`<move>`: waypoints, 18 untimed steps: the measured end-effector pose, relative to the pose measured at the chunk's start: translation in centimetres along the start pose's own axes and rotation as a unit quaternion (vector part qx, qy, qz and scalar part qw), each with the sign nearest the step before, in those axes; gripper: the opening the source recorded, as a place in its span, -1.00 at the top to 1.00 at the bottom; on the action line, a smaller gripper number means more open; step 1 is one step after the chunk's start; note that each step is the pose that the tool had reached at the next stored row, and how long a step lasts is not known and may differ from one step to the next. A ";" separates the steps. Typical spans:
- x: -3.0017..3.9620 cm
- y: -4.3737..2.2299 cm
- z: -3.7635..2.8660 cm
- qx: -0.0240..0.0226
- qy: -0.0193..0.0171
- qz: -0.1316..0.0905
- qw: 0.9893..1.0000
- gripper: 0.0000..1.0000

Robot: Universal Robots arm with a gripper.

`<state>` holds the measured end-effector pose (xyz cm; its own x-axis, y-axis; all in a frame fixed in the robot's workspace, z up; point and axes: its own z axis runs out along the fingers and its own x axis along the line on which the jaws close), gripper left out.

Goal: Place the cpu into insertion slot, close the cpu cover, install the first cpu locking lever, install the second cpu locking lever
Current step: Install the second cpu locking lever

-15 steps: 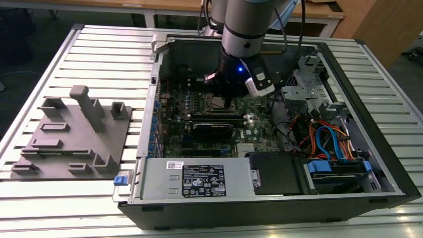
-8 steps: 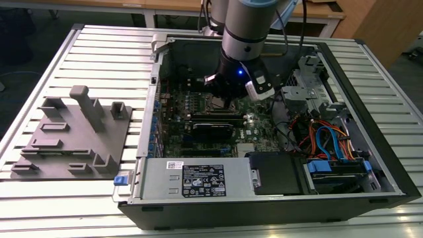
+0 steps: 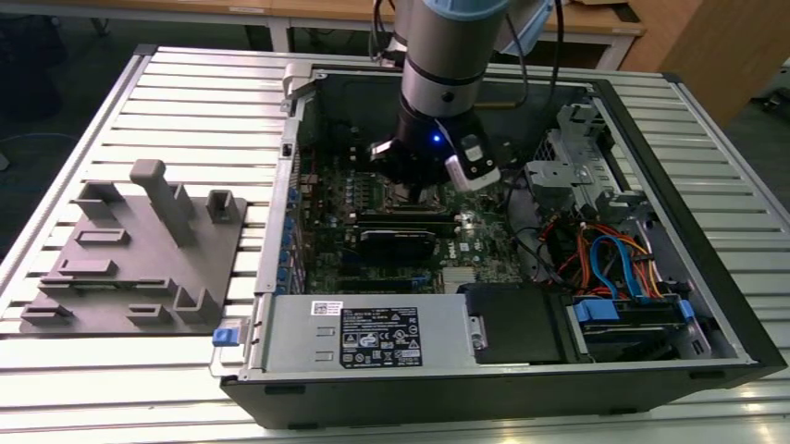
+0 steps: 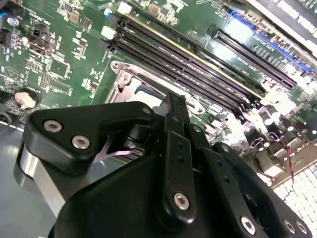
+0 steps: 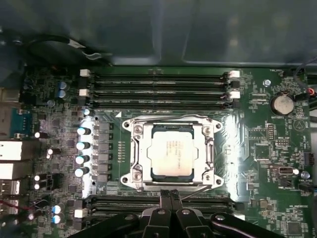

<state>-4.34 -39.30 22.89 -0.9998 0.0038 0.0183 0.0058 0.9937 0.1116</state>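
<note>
1. The open computer case (image 3: 691,305) fills the middle and right of the exterior view, on a slatted metal table (image 3: 185,92); a grey fixture plate (image 3: 129,254) with upright blocks lies at the left of that frame, well apart from the case.
2. Inside the case, the grey power supply box (image 3: 370,335) sits along the lower edge and a tangle of blue and orange cables (image 3: 617,264) at the lower right; the arm (image 3: 450,55) comes down from the top centre and hides much of the green motherboard (image 3: 327,264).
3. Long black memory slots (image 5: 158,87) run just above and just below the insertion slot (image 5: 171,152), which lies at the centre of the first wrist view.
4. The cpu cover (image 5: 208,148) lies flat around the socket, its window framing the chip.
5. The gripper (image 5: 171,196) sits at the bottom centre of the first wrist view, just below the socket; its fingers are pressed together and hold nothing.
6. The cpu (image 5: 171,151), a silvery square, rests seated in the socket, apart from the fingertips.
</note>
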 end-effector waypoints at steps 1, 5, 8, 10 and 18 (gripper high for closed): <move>0.08 -0.11 0.00 -0.002 0.000 0.000 1.000 0.80; 0.45 -0.51 0.06 -0.008 0.000 0.000 1.000 0.80; 0.68 -0.68 0.20 -0.012 0.001 0.000 1.000 0.80; 0.85 -0.73 0.37 -0.013 0.001 0.000 1.000 0.80; 1.14 -0.86 1.13 -0.019 0.001 0.000 1.000 0.80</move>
<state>-5.51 -40.02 21.69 -0.9998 0.0031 0.0208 0.0062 0.9888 0.1490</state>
